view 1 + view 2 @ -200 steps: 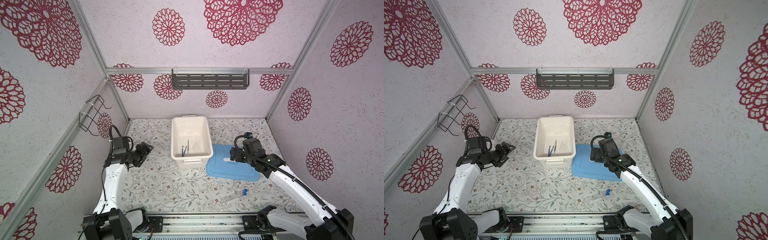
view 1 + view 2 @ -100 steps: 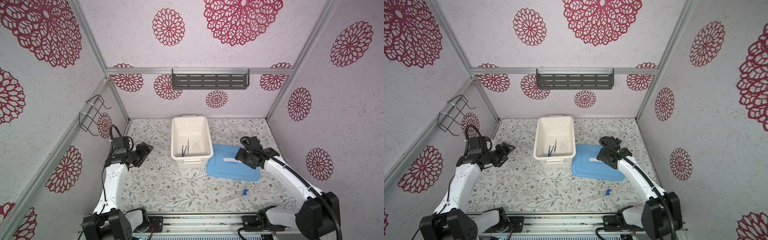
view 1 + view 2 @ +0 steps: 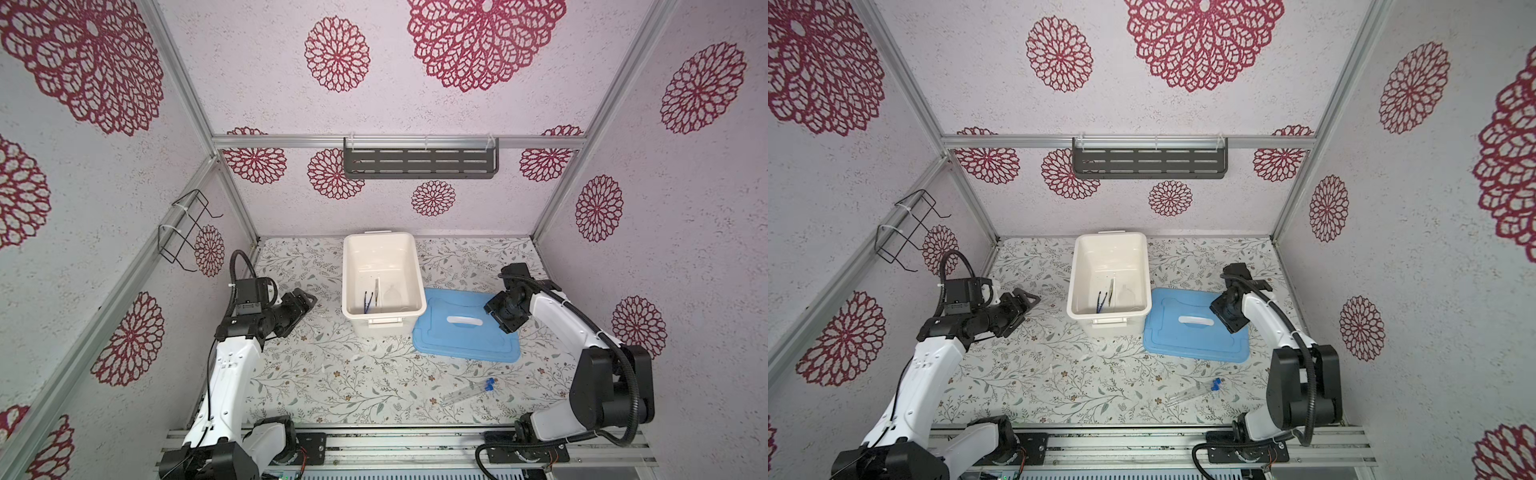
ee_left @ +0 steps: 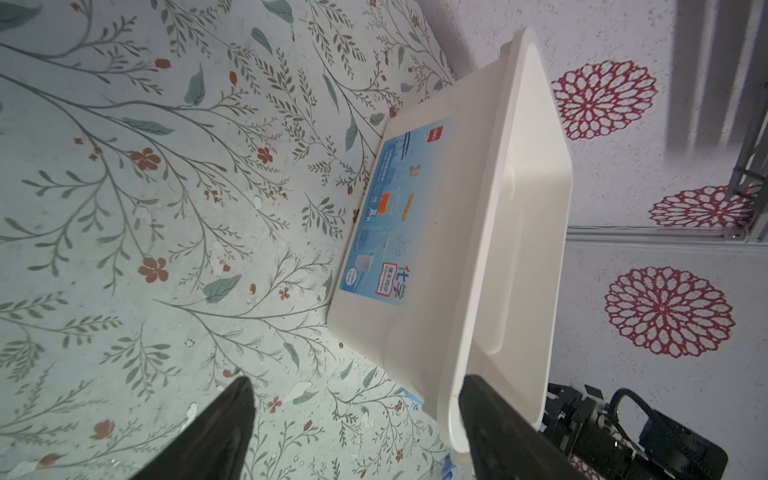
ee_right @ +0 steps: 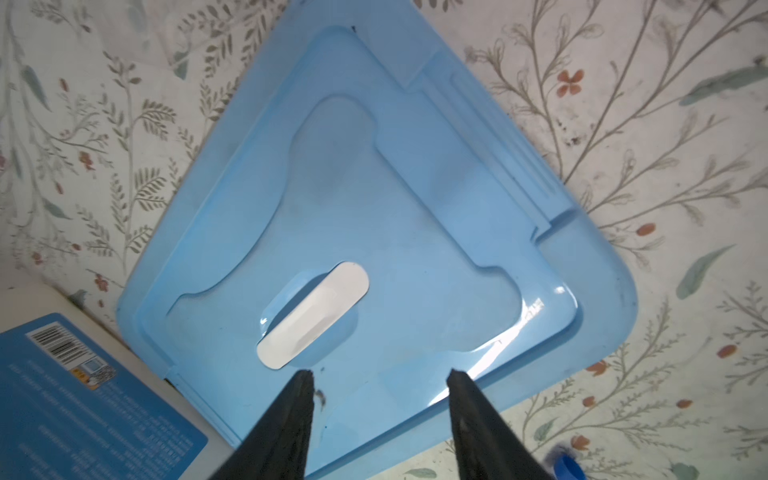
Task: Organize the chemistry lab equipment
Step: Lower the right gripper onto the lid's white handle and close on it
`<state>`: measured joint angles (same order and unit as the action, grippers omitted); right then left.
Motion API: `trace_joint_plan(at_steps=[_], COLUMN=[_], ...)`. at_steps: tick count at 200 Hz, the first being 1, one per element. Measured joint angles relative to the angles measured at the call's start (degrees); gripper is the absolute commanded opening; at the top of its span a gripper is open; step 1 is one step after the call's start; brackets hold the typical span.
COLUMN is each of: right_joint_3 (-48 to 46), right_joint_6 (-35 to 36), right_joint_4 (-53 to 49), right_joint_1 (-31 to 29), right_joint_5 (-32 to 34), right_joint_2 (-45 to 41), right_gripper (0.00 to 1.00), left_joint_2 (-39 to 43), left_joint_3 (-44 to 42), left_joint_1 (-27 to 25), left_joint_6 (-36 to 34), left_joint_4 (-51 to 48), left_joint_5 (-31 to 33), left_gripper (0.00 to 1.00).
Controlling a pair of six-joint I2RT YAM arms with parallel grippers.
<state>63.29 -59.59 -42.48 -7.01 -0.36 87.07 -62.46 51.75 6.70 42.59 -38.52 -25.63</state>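
**Right gripper**: The jaws are set partly apart and nothing is held between them, as is shown plainly in the right wrist view. The gripper is poised over the blue lid, near the lid's outer edge. The fingertips do not touch the lid.

**Blue lid:** It is laid flat on the table, directly beneath the right gripper. Its white handle is found just ahead of the fingertips, nearer to one finger than to the other.

**Left gripper**: The jaws are spread wide and nothing is gripped. It is held above the table and is pointed toward the white bin.

**White bin:** It is open at the top and is placed between the two grippers. It stands ahead of the left gripper and apart from it. A blue printed label is carried on the wall that faces that gripper. The bin's far side is set against the lid under the right gripper.

**Contents of the bin:**
- A dark-blue tool, a white stick and a clear vessel are laid on the bin floor.
- All three are beyond the left gripper's fingertips and are untouched by either gripper.

**Tubes**: Two are laid side by side on the table, with their blue caps together. They are found well apart from the right gripper, on the side toward its base. They are farther again from the left gripper.
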Motion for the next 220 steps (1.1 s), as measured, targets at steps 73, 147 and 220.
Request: trace_joint_plan(at_steps=[73,147,220], right_joint_3=[4.66,7.87,10.91], right_joint_6=[-23.82,-34.58,-37.51], right_joint_4=[4.39,5.14,0.37], right_joint_1=[-5.27,-4.76,-4.94], right_joint_5=[-9.49,-11.47,-10.71], right_joint_2=[11.28,20.13,22.43], right_gripper=[0.57,0.46,0.24], left_joint_2=[-0.02,2.6,3.41], left_joint_3=[-0.57,-1.2,-1.77], left_joint_1=[-0.2,-0.2,-0.2], left_joint_6=[-1.05,-1.07,-2.08], left_joint_4=[-0.87,-1.42,-2.29], left_joint_5=[1.79,2.84,3.72], left_gripper=[0.82,0.82,0.83])
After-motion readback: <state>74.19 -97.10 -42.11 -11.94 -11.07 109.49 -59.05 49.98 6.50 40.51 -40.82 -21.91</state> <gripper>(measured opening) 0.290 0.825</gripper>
